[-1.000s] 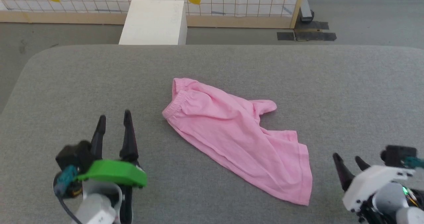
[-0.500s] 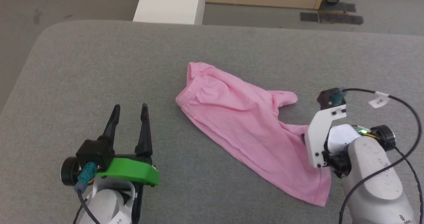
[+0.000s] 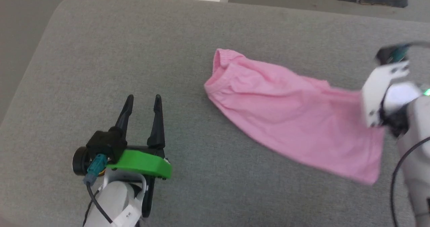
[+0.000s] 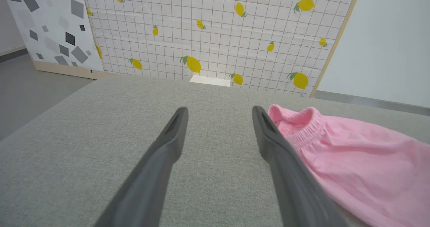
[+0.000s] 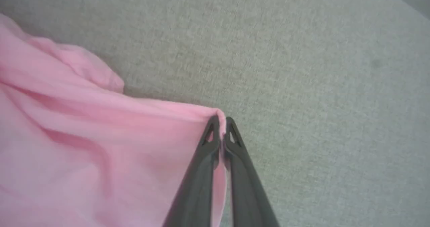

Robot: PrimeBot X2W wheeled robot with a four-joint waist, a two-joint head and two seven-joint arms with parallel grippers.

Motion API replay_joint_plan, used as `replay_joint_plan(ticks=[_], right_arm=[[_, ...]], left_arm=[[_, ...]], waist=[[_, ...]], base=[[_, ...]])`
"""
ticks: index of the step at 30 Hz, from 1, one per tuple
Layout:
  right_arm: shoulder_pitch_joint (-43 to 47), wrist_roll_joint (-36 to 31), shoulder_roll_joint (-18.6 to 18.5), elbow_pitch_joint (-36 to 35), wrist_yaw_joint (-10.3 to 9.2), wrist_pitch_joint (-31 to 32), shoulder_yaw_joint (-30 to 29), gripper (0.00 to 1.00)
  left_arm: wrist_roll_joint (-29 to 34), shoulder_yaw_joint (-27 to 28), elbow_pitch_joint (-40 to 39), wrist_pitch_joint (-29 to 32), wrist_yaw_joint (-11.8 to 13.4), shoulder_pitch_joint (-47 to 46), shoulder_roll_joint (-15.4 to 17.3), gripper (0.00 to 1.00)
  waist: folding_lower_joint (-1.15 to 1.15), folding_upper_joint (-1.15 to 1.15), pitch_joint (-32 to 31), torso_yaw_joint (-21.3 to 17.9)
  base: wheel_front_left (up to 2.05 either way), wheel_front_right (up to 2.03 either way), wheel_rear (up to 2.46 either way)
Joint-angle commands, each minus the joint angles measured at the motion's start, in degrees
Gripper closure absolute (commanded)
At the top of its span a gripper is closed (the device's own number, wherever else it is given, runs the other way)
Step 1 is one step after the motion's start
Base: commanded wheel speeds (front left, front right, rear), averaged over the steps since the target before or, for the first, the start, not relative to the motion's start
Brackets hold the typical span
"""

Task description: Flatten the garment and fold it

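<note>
Early yet, by the look of it: still creased, not yet spread flat. Lying from centre to 3 o'clock on the pad (image 3: 134, 35): shorts (image 3: 289, 119), waistband toward 9. Pinched at a hem corner by right gripper (image 5: 220, 121), clamped together. At 8 o'clock: left gripper (image 3: 142, 101), spread apart, empty.

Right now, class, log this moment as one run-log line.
right tool: shut on shorts corner | left tool: open, empty | shorts: mostly on grey table
</note>
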Motion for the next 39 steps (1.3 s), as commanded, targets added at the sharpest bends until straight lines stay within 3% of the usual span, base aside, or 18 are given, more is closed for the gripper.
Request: replay_joint_plan(ticks=[1, 7, 8, 9, 17, 26, 36, 39], right_arm=[[-2.83, -0.90, -0.32, 0.00, -0.11, -0.93, -1.00, 1.00], [-8.52, -4.27, -0.80, 1.68, -0.11, -4.61, -5.14, 1.00], [-8.82, -4.71, -0.70, 2.30, -0.11, -5.18, -5.56, 0.74], [-9.10, -5.04, -0.49, 3.08, -0.11, -5.89, -5.97, 0.00], [-8.27, -2.54, 3.03, 2.51, -0.11, -19.22, -10.65, 0.00], [7.23, 4.77, 6.89, -8.74, -0.11, -35.97, -10.55, 0.00], [30.83, 8.60, 10.50, -21.93, -0.11, -39.21, -12.78, 0.00], [34.68, 13.97, 10.58, -22.84, -0.11, -39.17, -12.71, 0.00]], left_arm=[[0.65, 0.07, 0.18, -0.21, -0.49, -1.33, -0.46, 0.00], [1.14, -0.29, 1.23, -0.21, -1.79, -3.04, -1.66, 0.00], [1.21, -0.25, 1.41, -0.21, -1.91, -3.13, -1.81, 0.00], [1.28, -0.18, 1.63, -0.21, -2.04, -3.19, -1.99, 0.00], [1.91, 0.52, 3.56, -0.21, -2.88, -2.12, -2.30, 0.00], [2.31, 1.77, 4.40, -0.21, -2.39, 1.93, -1.62, 0.00], [1.60, 2.35, 4.02, -0.22, -1.36, 6.40, -1.17, 0.00], [1.23, 2.36, 4.08, -0.15, -1.20, 7.28, -1.18, 0.00]], waist=[[0.00, 0.00, 1.80, 1.80], [0.00, 0.00, 3.81, 3.88], [0.00, 0.00, 3.86, 4.01], [0.00, 0.00, 3.86, 4.09], [0.00, 0.00, -0.89, 1.85], [0.00, 0.00, -8.95, -3.19], [0.00, 0.00, -13.10, -6.67], [0.00, 0.00, -13.59, -7.48]], base=[[0.00, 0.00, 0.00], [0.00, 0.00, 0.00], [0.00, 0.00, 0.00], [0.00, 0.00, 0.00], [0.00, 0.00, 0.00], [0.00, 0.00, 0.00], [0.00, 0.00, 0.00], [0.00, 0.00, 0.00]])
